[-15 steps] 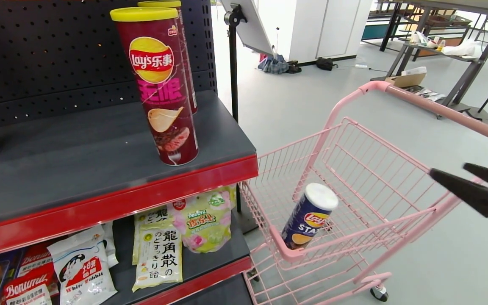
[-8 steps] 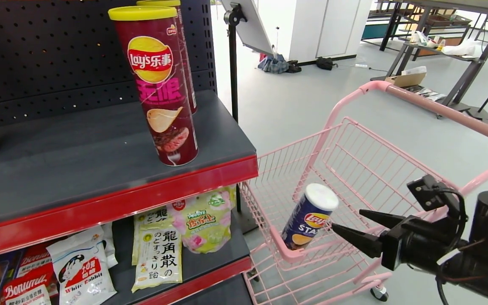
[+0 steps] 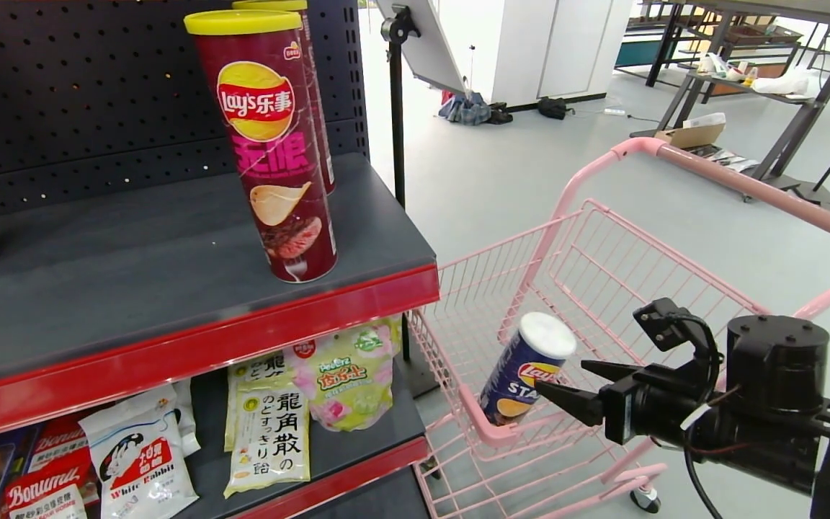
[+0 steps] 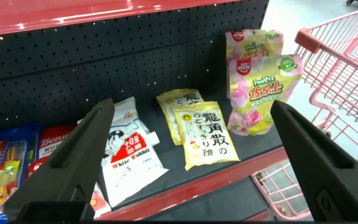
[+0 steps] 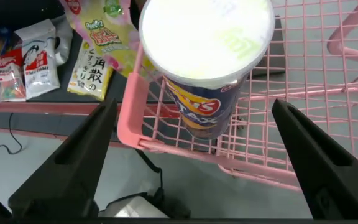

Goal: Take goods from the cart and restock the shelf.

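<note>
cart [image 3: 491,432]: one blue can [image 3: 527,369]; shelf [image 3: 134,267]: two red cans [image 3: 274,144]

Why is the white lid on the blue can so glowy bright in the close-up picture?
In the right wrist view the lid of the blue can points almost straight at the camera and seems to catch the room light, so it looks washed nearly blank. In the head view the same lid is seen at a slant and looks plain white, not glowing.
</note>
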Available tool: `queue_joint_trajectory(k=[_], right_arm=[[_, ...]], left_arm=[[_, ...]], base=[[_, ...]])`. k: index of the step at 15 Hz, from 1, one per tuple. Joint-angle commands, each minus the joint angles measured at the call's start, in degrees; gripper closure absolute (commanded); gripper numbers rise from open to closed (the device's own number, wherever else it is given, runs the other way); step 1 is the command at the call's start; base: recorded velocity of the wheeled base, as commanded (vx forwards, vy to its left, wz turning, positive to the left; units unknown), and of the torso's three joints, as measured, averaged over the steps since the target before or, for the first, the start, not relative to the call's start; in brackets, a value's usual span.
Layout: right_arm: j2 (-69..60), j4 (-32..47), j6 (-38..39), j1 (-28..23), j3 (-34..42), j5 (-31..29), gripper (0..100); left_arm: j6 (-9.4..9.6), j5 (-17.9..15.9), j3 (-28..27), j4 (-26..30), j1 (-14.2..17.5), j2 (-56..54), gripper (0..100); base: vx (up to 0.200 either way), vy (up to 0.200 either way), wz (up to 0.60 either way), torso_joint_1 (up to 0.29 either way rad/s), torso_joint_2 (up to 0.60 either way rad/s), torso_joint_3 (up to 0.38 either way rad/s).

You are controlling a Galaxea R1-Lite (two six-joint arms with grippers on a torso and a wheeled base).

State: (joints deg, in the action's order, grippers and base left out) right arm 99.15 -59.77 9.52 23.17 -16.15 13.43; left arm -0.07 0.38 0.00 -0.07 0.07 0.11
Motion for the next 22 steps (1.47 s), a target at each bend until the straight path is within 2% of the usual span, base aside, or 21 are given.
queue_joint_trajectory(k=[1,21,22], right_arm=[[3.2,-0.1,0.1,0.0,-1.4,0.0,0],[17.0,-1.9,0.5,1.4,-16.3,-1.0,0],[17.5,-2.3,0.8,1.5,-16.5,-1.0,100]], left_arm=[[-0.01,0.1,0.0,0.0,0.0,0.0,0],[0.07,0.0,0.0,0.0,0.0,0.0,0],[-0.01,0.0,0.0,0.0,0.0,0.0,0]], base=[[0.0,0.0,0.0,0.0,0.0,0.0],[0.0,0.0,0.0,0.0,0.0,0.0],[0.0,0.0,0.0,0.0,0.0,0.0]])
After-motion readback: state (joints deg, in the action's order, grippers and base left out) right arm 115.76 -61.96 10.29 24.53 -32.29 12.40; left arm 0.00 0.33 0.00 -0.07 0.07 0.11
